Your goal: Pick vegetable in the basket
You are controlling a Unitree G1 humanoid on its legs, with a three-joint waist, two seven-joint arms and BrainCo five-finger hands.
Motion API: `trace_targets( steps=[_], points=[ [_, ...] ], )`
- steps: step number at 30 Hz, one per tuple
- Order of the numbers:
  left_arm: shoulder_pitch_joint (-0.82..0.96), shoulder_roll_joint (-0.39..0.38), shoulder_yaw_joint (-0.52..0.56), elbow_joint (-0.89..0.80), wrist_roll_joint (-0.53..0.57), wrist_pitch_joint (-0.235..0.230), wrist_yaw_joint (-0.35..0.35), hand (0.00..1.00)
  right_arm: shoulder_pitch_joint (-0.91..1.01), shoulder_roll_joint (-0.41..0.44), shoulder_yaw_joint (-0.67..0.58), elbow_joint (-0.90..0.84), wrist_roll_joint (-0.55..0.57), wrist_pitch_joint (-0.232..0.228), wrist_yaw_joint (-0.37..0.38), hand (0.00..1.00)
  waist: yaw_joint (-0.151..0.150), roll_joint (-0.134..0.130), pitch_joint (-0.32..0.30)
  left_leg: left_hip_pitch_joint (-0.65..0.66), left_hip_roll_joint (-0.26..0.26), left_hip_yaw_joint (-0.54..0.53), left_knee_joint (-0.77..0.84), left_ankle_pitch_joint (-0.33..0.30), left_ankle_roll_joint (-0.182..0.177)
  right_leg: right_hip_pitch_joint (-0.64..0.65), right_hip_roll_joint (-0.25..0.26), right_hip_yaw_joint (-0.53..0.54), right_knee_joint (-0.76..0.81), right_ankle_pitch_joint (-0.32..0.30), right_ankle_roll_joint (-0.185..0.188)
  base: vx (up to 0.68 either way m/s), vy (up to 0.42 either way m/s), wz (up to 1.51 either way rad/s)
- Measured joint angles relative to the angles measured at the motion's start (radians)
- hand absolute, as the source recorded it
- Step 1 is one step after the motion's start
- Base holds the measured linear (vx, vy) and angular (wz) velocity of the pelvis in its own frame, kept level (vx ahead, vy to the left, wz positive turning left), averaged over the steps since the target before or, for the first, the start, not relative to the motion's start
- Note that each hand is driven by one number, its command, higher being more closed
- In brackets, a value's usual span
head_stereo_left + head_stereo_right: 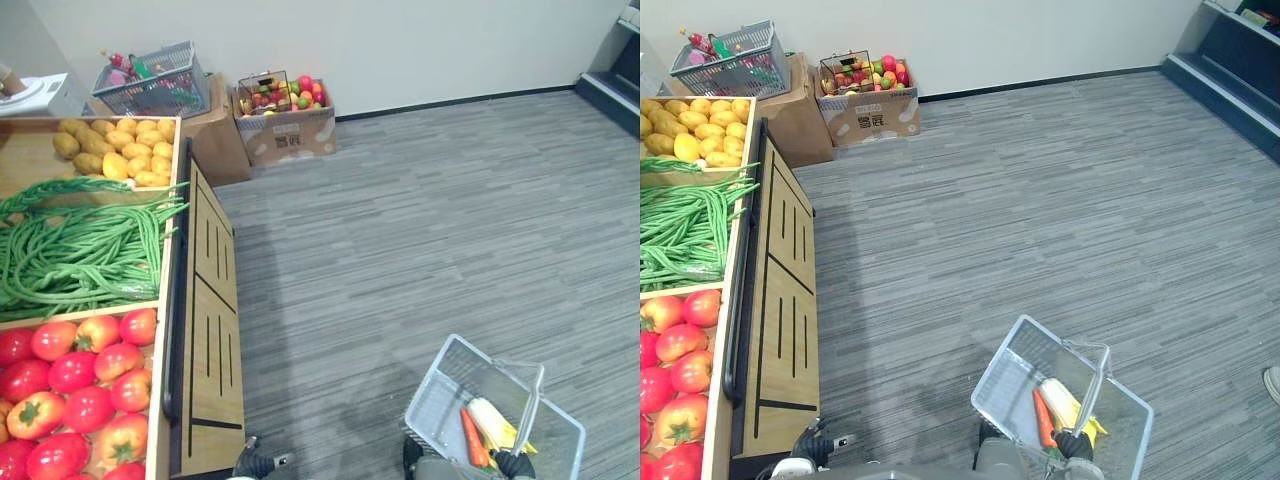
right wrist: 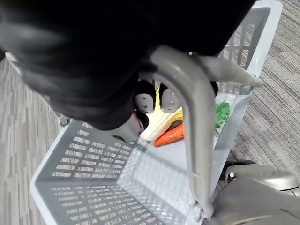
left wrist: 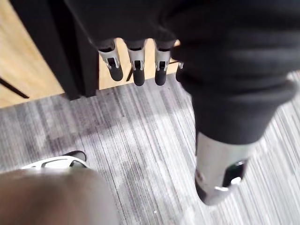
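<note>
A grey striped carpet floor (image 1: 420, 230) is spread across most of the scene. A long wooden bench (image 1: 215, 330) with a dark rail is set along the robot's left. Its top is divided into three open compartments. A heap of long green beans (image 1: 80, 255) is laid in the middle one, glossy red tomatoes (image 1: 75, 385) are piled in the nearest, and yellow-brown potatoes (image 1: 115, 150) are heaped in the farthest. Against the white wall beyond the bench, a plain brown cardboard box (image 1: 215, 140) is topped by a grey wire basket (image 1: 150, 85). Just beside it, a printed cardboard box (image 1: 290, 138) is filled with small coloured fruit (image 1: 300, 92). At the robot's right, a pale grey plastic lattice basket (image 1: 428, 385) is held by its grey hoop handle (image 2: 187, 122), round which the fingers (image 2: 144, 99) of the right hand (image 2: 93, 61) are curled. The left hand (image 3: 187, 42) is hung low beside the bench's front panel, its fingers (image 3: 137, 74) kept straight, and nothing is gripped. Inside the lattice basket, a white and yellow vegetable and an orange carrot (image 1: 473, 438) are laid side by side, touching.
</note>
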Motion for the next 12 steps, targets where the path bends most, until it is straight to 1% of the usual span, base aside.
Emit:
trace_targets(
  steps=[2,4,8,11,12],
  points=[
    [0.008,-0.009,0.026,0.006,-0.055,0.005,-0.008,0.0,0.001,0.001,-0.006,0.021,0.0,0.004,0.001,1.0,-0.001,0.007,-0.011,0.002,0.007,-0.015,0.0,0.0,0.0,0.043,0.01,-0.019,-0.071,0.031,-0.005,0.0,-0.056,0.23],
    [0.008,-0.023,0.046,0.032,-0.113,0.006,-0.021,0.0,0.001,0.001,-0.008,0.045,0.0,0.015,0.001,1.0,0.0,0.022,-0.032,-0.001,0.018,-0.049,-0.005,0.0,0.0,0.08,0.021,-0.051,-0.131,0.055,-0.011,0.0,-0.087,0.32],
    [0.009,-0.034,0.046,0.042,-0.146,0.007,-0.037,0.0,-0.003,-0.002,-0.008,0.053,0.0,0.022,0.001,1.0,0.003,0.032,-0.036,0.0,0.027,-0.086,-0.017,0.001,-0.002,0.093,0.031,-0.086,-0.137,0.055,-0.012,-0.03,-0.063,0.28],
    [0.004,-0.032,0.045,0.062,-0.155,0.007,-0.041,0.0,-0.006,0.002,-0.007,0.058,0.0,0.023,0.007,1.0,0.004,0.029,-0.035,0.014,0.028,-0.107,-0.022,0.003,-0.004,0.114,0.031,-0.102,-0.137,0.053,-0.014,-0.04,-0.02,0.14],
    [0.003,-0.03,0.045,0.07,-0.155,0.007,-0.043,0.0,-0.006,0.003,-0.007,0.058,0.0,0.023,0.019,1.0,0.004,0.028,-0.035,0.015,0.026,-0.107,-0.031,0.004,-0.004,0.118,0.03,-0.103,-0.137,0.053,-0.014,-0.04,-0.009,0.03]
  ],
)
